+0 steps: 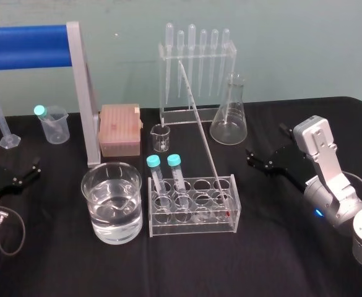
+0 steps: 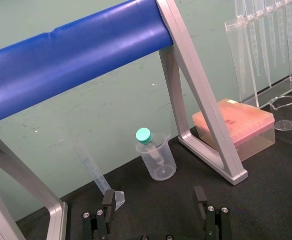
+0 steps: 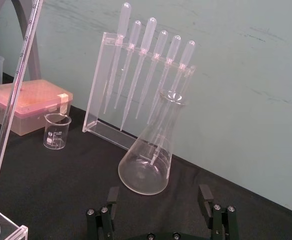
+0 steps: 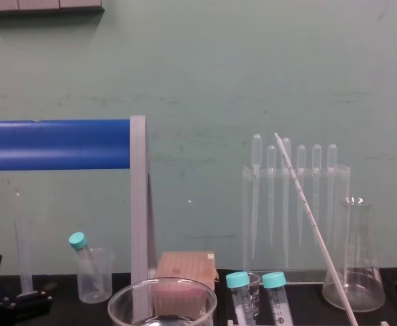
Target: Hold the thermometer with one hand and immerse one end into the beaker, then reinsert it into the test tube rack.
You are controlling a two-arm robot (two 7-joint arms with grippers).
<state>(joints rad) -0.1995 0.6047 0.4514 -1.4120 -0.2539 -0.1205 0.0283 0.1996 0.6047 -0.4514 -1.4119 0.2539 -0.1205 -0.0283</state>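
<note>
Nearest, at the front: beaker [image 1: 109, 232], wide, about half full of clear liquid, just left of rack [image 1: 193, 230]. Two capped tubes [image 1: 174, 161] upright in the rack's left holes.

Thermometer [image 1: 203, 133] seated at the rack's right end, red tip down by the front right corner. Long axis tilted, running up, back and leftward, with the top end in front of the pipettes [image 1: 215, 62].

Right claw [image 3: 158, 192] just right of the rack, fingers spread wide, gripping nothing. Thermometer near, off to its left, shaft slanting across the line of reach. Left claw [image 2: 154, 197] at the table's left edge, likewise spread and empty, well apart from the rack, with the beaker between. Right arm the nearer, so the likelier one for the pick.

Probably calls for jaws turned to straddle the lean, a grip on the lower or middle shaft, and a pull along the tilt to free the tip from its hole. After that, a carry leftward over the tubes to the beaker, with some risk of clipping their caps.

Farther back: flask [image 1: 229, 120] behind the rack's right end, near the upper shaft, worth avoiding on the approach. Small beaker [image 1: 160, 137] behind the rack, box [image 1: 119, 129] to its left, then the grey leg of the frame [image 1: 81, 93] behind the beaker. Far left: plastic beaker [image 1: 54, 127] and cylinder [image 1: 0, 124].
</note>
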